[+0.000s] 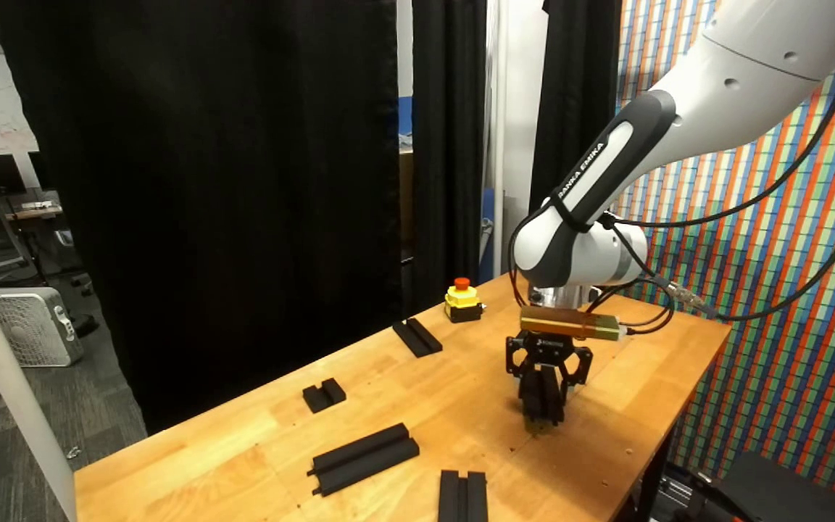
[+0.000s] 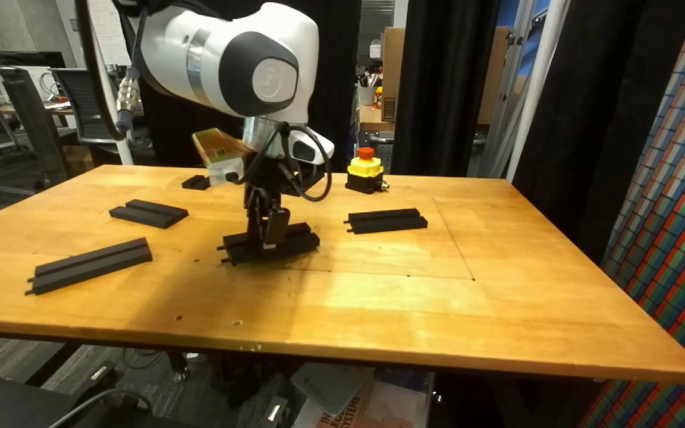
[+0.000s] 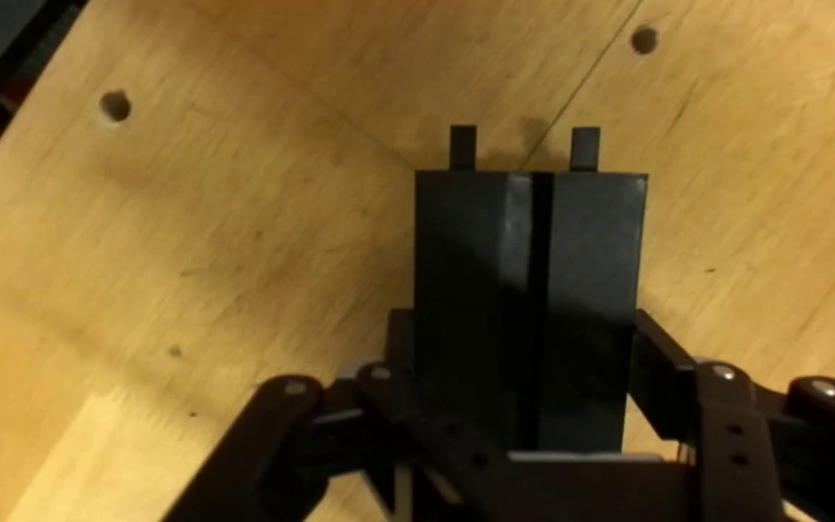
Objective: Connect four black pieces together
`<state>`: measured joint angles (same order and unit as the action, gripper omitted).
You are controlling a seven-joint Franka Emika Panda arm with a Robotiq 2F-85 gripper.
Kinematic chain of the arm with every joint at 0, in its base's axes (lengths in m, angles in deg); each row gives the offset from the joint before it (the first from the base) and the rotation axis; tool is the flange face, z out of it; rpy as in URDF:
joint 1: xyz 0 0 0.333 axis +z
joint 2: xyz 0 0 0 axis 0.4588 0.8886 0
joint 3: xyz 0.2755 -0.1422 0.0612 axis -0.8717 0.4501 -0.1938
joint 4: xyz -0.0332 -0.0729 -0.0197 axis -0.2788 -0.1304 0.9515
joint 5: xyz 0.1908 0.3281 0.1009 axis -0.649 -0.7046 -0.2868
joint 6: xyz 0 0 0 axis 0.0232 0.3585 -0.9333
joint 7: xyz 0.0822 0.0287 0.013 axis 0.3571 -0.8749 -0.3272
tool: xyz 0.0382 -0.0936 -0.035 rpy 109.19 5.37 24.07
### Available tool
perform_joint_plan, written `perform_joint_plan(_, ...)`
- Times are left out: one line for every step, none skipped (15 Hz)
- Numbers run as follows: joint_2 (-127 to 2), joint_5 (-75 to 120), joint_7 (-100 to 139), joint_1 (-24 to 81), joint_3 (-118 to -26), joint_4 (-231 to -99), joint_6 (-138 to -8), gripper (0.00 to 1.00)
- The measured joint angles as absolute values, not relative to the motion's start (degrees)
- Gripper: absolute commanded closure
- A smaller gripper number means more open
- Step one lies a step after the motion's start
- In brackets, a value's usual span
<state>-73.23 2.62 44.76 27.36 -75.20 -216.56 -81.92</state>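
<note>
Clenched across its width, low over the wooden table: a grooved black bar, groove facing up, two short pegs jutting from one end. Pressed to its long sides, one on each: the fingers of the gripper, clamped tight. Hovering or resting on the wood: cannot tell which.

Lying flat, near one another but apart, in both exterior views: a second bar and a third bar, both pegged at one end, the latter cut off by the lower edge in an exterior view. On the opposite side of the gripper, in an exterior view: a fourth bar, pegs turned toward the held one.

Farther out, close to one long edge of the table: a stubby black slab and a small squarish black block, grooved alike and well apart. Near the slab, a yellow box on a black base, topped with a red button.

Above, a white robot arm, slanting down from the upper right in an exterior view. Beyond the table, black curtains; at the right in both exterior views, a wall of small multicoloured tiles. In the wrist view, two round holes in the wood.
</note>
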Motion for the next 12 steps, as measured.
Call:
perform_joint_plan(-73.24,2.05,46.57,27.97,-75.63,-216.32,-81.92,0.55)
perform_joint_plan(-73.23,1.38,48.38,28.45,-75.92,-215.96,-81.96,0.55)
perform_joint_plan(-73.22,0.87,50.04,28.79,-76.1,-215.58,-82.06,0.55)
perform_joint_plan(-73.2,0.61,51.77,29.0,-76.16,-215.19,-82.32,0.55)
perform_joint_plan(-73.14,0.59,53.69,29.16,-76.16,-214.86,-82.91,0.55)
perform_joint_plan(-73.02,0.59,55.43,29.25,-76.16,-214.54,-83.56,0.55)
perform_joint_plan(-72.86,0.59,56.97,29.3,-76.16,-214.27,-84.2,0.55)
perform_joint_plan(-72.62,0.59,58.29,29.33,-76.16,-213.93,-84.52,0.55)
perform_joint_plan(-72.27,0.59,59.36,29.37,-76.17,-213.54,-84.85,0.55)
perform_joint_plan(-71.81,0.59,60.33,29.4,-76.16,-213.15,-85.25,0.55)
perform_joint_plan(-71.2,0.6,61.08,29.41,-76.16,-212.65,-85.55,0.55)
perform_joint_plan(-70.48,0.65,61.66,29.42,-76.16,-212.13,-86.03,0.55)
